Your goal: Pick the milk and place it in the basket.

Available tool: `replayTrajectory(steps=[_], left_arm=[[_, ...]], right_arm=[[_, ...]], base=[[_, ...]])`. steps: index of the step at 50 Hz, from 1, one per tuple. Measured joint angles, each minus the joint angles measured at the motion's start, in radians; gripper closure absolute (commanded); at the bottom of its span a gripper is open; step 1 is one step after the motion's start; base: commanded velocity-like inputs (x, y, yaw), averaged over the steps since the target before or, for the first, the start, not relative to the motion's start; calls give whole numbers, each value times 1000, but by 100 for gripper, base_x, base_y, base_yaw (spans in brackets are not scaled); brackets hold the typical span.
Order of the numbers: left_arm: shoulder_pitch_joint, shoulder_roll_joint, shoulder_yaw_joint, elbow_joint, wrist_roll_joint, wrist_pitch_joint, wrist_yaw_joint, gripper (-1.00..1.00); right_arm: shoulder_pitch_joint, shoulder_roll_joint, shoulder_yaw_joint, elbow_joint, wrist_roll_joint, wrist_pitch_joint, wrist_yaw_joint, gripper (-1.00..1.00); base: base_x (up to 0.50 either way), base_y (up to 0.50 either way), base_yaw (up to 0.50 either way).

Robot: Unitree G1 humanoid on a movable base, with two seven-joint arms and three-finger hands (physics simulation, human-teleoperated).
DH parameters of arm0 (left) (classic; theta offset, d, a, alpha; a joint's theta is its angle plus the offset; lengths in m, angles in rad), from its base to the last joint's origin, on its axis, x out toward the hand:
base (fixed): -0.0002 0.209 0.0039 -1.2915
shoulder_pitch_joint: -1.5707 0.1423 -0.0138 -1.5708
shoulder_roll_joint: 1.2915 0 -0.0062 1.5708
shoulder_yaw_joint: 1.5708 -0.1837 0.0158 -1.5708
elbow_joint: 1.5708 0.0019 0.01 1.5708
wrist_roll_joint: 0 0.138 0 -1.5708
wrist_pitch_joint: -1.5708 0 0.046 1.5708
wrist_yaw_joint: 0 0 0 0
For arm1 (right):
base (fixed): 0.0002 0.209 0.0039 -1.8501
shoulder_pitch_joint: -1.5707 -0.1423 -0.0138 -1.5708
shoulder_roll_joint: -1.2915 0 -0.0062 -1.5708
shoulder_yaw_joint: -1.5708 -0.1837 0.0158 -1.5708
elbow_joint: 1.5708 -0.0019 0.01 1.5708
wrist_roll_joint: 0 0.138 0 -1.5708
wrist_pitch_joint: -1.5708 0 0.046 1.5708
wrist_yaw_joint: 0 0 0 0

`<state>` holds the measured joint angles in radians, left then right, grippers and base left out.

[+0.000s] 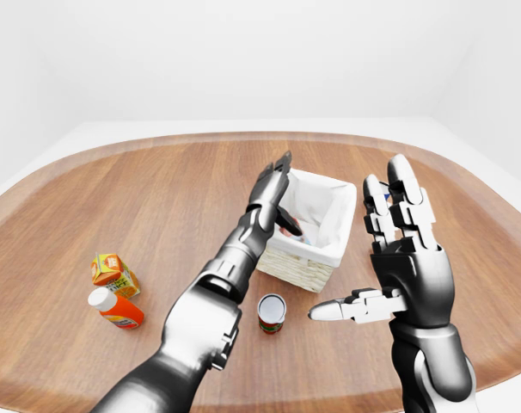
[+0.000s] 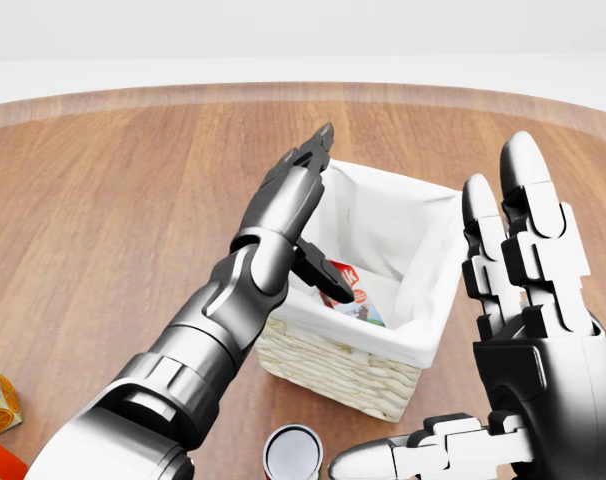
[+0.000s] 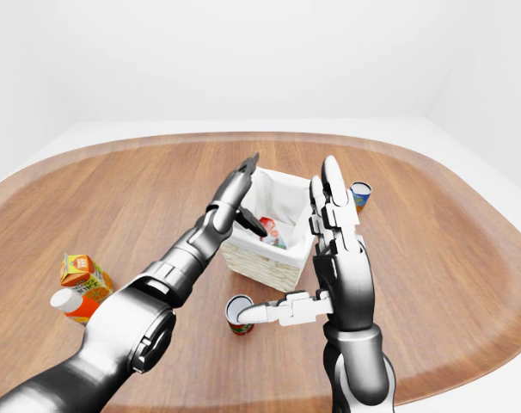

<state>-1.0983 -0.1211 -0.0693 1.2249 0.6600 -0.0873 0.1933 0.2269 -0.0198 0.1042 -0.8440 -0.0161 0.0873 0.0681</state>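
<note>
While my left robot hand hangs over the left rim of the basket, its fingers are spread wide and hold nothing, the long fingers pointing up toward the top of the head view and the thumb reaching down into the basket. Just below that thumb lies the milk, tipped over on its side on the white cloth lining, inside the basket and free of my fingers. My right robot hand stands upright at the right of the head view, palm turned toward the basket, fingers straight and wide apart, thumb stretched out to the left, gripping nothing. Near the bottom edge of the head view, just below the basket's wicker wall, a can stands upright on the wooden bench. Well apart to the left in the left-eye view, an orange juice carton and a bottle with a white cap lie close together on the bench. In the right-eye view another can shows past my right fingers.
</note>
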Motion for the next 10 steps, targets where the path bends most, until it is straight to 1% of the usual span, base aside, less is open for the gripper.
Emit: replayTrajectory(steps=[4, 10], left_arm=[[4, -6, 16, -13, -41, 0, -23, -100], [20, -25, 51, -59, -197, 0, -110, -100]], right_arm=[[0, 0, 1, 0, 0, 0, -1, -100], [-1, 0, 1, 4, -1, 0, -1, -100]], base=[[0, 0, 0], [0, 0, 0]])
